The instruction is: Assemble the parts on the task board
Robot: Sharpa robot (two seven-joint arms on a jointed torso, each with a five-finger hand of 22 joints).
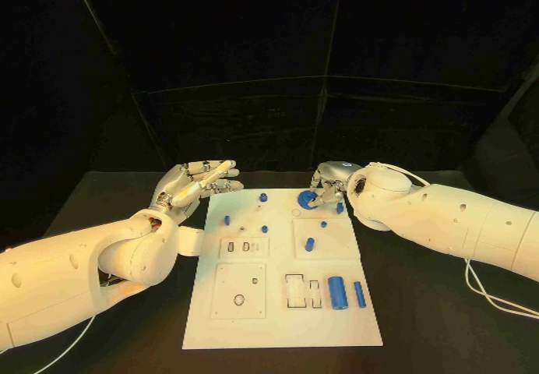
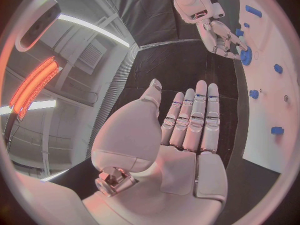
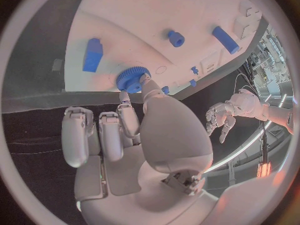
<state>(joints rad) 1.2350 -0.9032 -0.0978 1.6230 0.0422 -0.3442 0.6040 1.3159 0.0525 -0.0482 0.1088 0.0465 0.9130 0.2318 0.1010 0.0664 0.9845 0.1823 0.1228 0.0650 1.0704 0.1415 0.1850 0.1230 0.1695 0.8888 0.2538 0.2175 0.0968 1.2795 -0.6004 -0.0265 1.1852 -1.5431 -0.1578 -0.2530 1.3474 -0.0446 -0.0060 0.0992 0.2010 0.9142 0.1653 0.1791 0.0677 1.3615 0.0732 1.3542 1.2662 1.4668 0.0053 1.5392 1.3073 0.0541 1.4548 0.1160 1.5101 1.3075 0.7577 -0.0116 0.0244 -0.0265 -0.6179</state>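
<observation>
Your right robot hand [image 3: 134, 135] pinched the blue gear [image 3: 132, 78] at the task board [image 1: 287, 312] far edge, prob. to seat it; left robot hand [image 2: 187, 120] hovered spread, empty, beside board.

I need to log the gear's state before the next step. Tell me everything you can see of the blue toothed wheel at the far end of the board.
The blue toothed wheel is a small round disc with fine ridges round its rim, plastic by its look, in one solid blue. It lies flat near the far edge of the white task board, towards the robot's right. The right hand reaches to it, one fingertip touching its rim. The other fingers are curled short of it. Whether it sits on a peg cannot be told.
</observation>
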